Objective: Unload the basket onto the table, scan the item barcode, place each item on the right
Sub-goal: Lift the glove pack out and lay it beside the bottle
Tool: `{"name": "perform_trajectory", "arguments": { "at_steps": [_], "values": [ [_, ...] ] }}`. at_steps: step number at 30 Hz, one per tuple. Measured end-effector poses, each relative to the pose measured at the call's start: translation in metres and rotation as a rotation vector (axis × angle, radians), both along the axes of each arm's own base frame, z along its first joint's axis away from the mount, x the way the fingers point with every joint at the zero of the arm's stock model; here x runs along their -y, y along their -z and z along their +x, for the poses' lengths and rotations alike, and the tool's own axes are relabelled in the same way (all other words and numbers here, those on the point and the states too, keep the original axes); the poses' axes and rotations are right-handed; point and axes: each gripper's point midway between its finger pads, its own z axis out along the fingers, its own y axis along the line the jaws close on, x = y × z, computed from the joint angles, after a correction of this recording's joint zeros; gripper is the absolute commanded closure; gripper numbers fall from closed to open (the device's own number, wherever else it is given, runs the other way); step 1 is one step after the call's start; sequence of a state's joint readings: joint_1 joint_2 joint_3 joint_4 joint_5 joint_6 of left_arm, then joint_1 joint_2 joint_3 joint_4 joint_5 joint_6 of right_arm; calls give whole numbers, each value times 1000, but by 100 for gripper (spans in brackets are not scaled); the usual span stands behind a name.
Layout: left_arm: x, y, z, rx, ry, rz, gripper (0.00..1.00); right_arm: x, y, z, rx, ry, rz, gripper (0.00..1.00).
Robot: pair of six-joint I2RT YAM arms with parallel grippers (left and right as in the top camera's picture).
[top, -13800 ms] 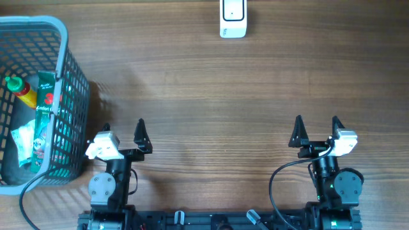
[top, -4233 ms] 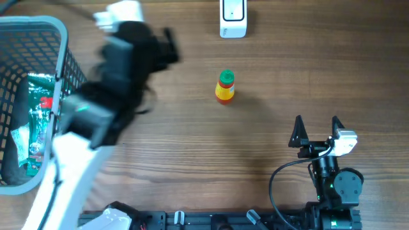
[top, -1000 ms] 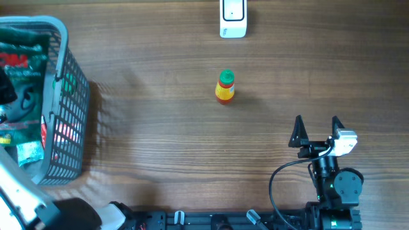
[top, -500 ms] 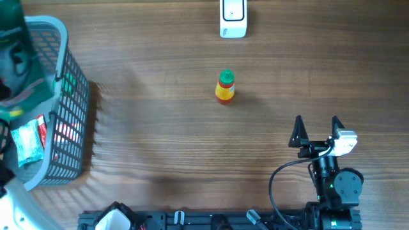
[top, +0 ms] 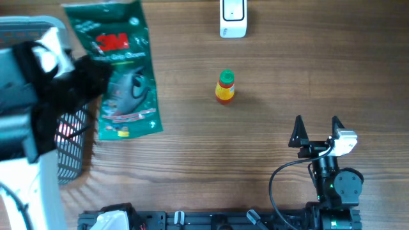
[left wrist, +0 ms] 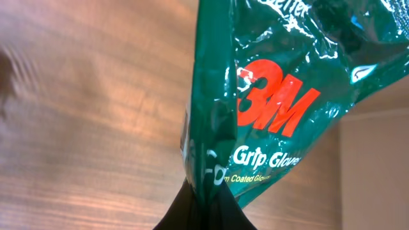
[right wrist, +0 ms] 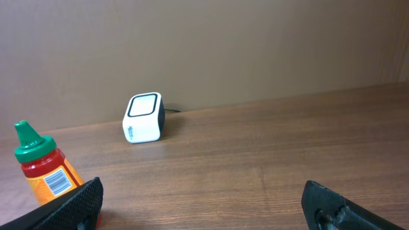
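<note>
While left pincer (left wrist: pixel 202 203) clamps pack (top: pixel 121 70) edge, bottle (top: pixel 225 87) stands well apart.

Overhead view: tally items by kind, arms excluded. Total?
Glove packet: 1
Sauce bottle: 1
Barcode scanner: 1
Basket: 1
Total: 4 (basket contents are hidden and not counted)

A grey mesh basket (top: pixel 71 144) stands at the left edge of the wooden table (top: pixel 268 166), mostly hidden; its rim shows at the far left, and something red shows through its mesh side. A brown wall (right wrist: pixel 255 45) rises beyond the table's far edge.
</note>
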State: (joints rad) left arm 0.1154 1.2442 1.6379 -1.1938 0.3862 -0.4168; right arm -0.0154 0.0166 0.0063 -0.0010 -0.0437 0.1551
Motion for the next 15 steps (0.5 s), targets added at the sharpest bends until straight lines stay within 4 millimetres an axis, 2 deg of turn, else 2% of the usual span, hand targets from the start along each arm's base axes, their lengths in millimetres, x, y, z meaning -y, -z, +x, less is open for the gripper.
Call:
{"name": "perform_trajectory", "arguments": {
  "at_steps": [5, 9, 10, 11, 15],
  "values": [
    [29, 59, 27, -172, -43, 34, 96, 0, 0, 0, 0, 0, 0, 0],
    [65, 125, 48, -318, -87, 23, 96, 0, 0, 0, 0, 0, 0, 0],
    [70, 135, 50, -349, -112, 8, 96, 0, 0, 0, 0, 0, 0, 0],
    [82, 160, 50, -404, -108, 18, 96, 0, 0, 0, 0, 0, 0, 0],
    [112, 207, 60, -463, -115, 33, 96, 0, 0, 0, 0, 0, 0, 0]
  ]
}}
